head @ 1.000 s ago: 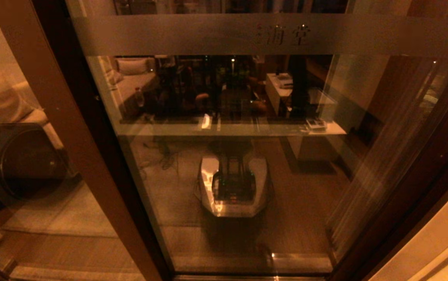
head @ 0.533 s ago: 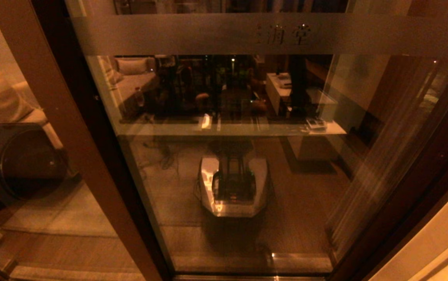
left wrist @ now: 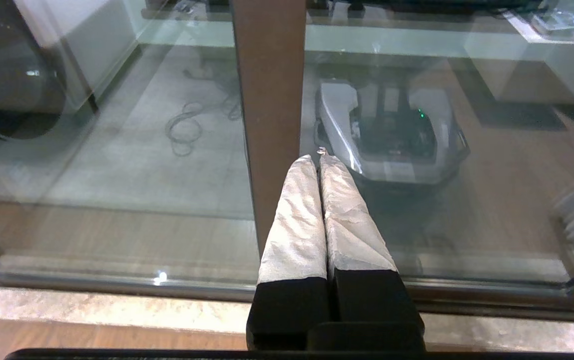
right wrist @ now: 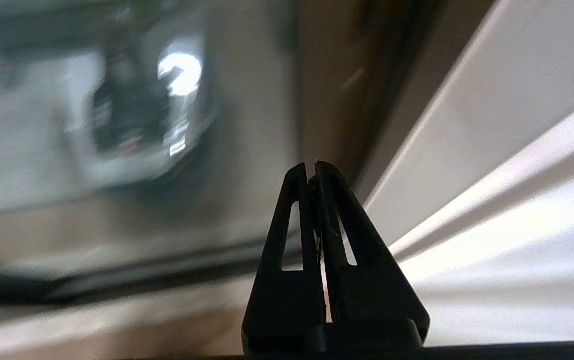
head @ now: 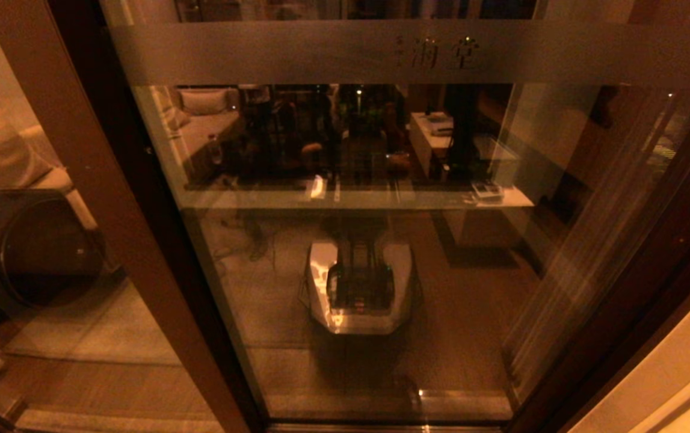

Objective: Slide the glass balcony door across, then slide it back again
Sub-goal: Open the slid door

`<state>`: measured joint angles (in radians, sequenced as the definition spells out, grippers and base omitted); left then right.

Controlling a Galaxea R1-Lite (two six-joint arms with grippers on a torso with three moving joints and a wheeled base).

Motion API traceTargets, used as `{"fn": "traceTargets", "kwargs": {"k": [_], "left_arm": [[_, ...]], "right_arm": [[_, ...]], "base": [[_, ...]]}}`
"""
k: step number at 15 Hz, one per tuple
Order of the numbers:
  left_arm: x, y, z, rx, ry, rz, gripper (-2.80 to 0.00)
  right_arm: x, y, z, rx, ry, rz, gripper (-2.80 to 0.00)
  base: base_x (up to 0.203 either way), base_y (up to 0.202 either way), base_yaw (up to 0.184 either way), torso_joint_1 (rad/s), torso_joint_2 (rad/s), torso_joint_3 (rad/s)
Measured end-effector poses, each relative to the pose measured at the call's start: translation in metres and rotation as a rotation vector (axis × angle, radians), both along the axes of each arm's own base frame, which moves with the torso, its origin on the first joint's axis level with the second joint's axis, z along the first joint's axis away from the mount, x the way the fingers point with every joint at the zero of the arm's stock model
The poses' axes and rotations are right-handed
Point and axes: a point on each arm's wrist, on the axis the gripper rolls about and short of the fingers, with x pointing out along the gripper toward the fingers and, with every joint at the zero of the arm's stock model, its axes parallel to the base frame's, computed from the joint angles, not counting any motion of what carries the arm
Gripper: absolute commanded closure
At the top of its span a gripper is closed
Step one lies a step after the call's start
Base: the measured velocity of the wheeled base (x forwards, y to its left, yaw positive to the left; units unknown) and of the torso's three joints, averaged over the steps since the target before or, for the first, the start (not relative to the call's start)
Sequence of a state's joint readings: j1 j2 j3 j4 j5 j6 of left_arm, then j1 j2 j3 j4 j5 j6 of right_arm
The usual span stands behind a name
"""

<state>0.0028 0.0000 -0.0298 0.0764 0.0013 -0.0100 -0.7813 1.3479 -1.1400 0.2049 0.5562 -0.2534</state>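
The door [head: 381, 252] fills my view, its frosted band [head: 320, 53] across the top. My own base [head: 360, 288] reflects in the glass. A brown stile [head: 110, 198] slants on my left.

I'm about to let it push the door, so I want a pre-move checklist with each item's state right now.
1. Left hand shut: ok, fingers pressed together.
2. Right hand shut: ok, fingers together.
3. Left hand near the door stile: ok, tips sit just beside the brown stile; contact cannot tell.
4. Right hand near the door's right edge: cannot tell, its view is smeared.
5. Handle located: cannot tell, none visible in any view.
6. Bottom track free of obstacles: ok in the stretch the left wrist view shows.
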Motion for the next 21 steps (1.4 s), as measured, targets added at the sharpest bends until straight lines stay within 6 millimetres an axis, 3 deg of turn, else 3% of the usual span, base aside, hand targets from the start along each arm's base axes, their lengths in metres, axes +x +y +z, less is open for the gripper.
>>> {"fn": "traceTargets", "kwargs": {"k": [3, 7, 16, 17, 21], "left_arm": [[0.0, 0.0, 0.0, 0.001, 0.0, 0.0, 0.0], [0.0, 0.0, 0.0, 0.0, 0.0, 0.0, 0.0], [0.0, 0.0, 0.0, 0.001, 0.0, 0.0, 0.0], [0.0, 0.0, 0.0, 0.001, 0.001, 0.0, 0.0], [0.0, 0.0, 0.0, 0.0, 0.0, 0.0, 0.0]], "right_arm": [[0.014, -0.018, 0.005, -0.122, -0.006, -0.004, 0.0], [0.026, -0.016, 0.002, -0.136, 0.033, -0.002, 0.0], [0.07, -0.034, -0.032, -0.119, 0.085, 0.006, 0.0], [0.075, -0.037, -0.035, -0.137, 0.075, -0.008, -2.8], [0.088, -0.036, -0.035, -0.166, 0.036, 0.014, -2.8]], "base": [[0.0, 0.0, 0.0, 0.0, 0.0, 0.0], [0.0, 0.0, 0.0, 0.0, 0.0, 0.0], [0.0, 0.0, 0.0, 0.0, 0.0, 0.0], [0.0, 0.0, 0.0, 0.0, 0.0, 0.0], [0.0, 0.0, 0.0, 0.0, 0.0, 0.0]]}}
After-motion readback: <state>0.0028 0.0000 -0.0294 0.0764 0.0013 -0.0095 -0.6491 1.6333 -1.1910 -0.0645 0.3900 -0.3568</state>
